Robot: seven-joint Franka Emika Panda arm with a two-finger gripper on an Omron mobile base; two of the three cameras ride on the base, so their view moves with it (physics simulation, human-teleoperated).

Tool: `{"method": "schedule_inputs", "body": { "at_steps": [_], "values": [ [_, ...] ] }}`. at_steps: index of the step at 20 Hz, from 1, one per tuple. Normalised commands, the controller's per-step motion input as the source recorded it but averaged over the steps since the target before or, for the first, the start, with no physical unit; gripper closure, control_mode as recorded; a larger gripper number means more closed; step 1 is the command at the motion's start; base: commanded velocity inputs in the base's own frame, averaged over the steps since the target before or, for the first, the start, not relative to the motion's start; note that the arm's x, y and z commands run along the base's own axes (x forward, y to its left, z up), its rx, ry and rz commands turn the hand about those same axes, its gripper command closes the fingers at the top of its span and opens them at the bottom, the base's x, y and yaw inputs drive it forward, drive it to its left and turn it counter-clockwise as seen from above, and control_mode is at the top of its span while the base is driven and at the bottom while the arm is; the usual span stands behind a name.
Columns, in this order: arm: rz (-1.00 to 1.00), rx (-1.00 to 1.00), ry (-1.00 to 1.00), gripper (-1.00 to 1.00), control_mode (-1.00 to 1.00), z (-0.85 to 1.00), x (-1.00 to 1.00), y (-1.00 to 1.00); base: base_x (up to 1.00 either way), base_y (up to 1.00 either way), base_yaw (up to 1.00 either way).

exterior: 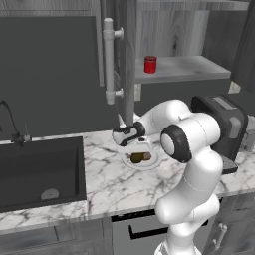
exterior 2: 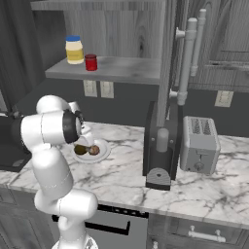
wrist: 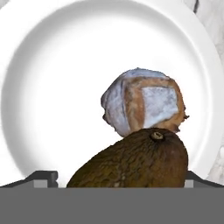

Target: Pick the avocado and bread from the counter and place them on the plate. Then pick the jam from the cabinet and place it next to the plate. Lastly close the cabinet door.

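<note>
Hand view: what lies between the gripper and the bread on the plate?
The avocado lies between the gripper and the bread, touching the bread, both on the plate. The hand view shows it.

One round white plate (wrist: 26,87) holds one dark olive-green avocado (wrist: 135,159) and one pinkish-brown bread roll (wrist: 144,105). The pale grey cabinet shelf (exterior 2: 126,70) carries two containers: one small red jam jar (exterior 2: 91,62) and what looks like one yellowish, blue-lidded jar (exterior 2: 74,50). One silver two-slot toaster (exterior 2: 199,144) stands on the white marble counter (exterior 2: 121,180).
</note>
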Motion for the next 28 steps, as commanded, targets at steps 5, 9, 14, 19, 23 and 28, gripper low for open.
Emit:
{"method": "schedule_inputs", "body": {
  "at_steps": [5, 9, 14, 19, 23, 28],
  "values": [
    [0.0, -0.08, -0.13, -1.0, -1.0, -0.52, 0.13, -0.04, 0.0, 0.0, 0.0],
    [0.0, 0.0, -0.22, -1.0, -1.0, 0.0, 0.0, -0.26, 0.0, 0.0, 0.0],
    [0.0, 0.0, -0.33, -1.0, -1.0, 0.08, 0.0, -0.34, 0.0, 0.0, 0.0],
    [0.0, 0.0, -0.38, -1.0, -1.0, 0.3, -0.07, -0.47, 0.0, 0.0, 0.0],
    [0.0, 0.05, -0.34, -1.0, -1.0, 0.52, -0.14, -0.48, 0.0, 0.0, 0.0],
    [0.0, 0.13, -0.26, -1.0, -1.0, 0.76, -0.28, -0.51, 0.0, 0.0, 0.0]
  ]
}}
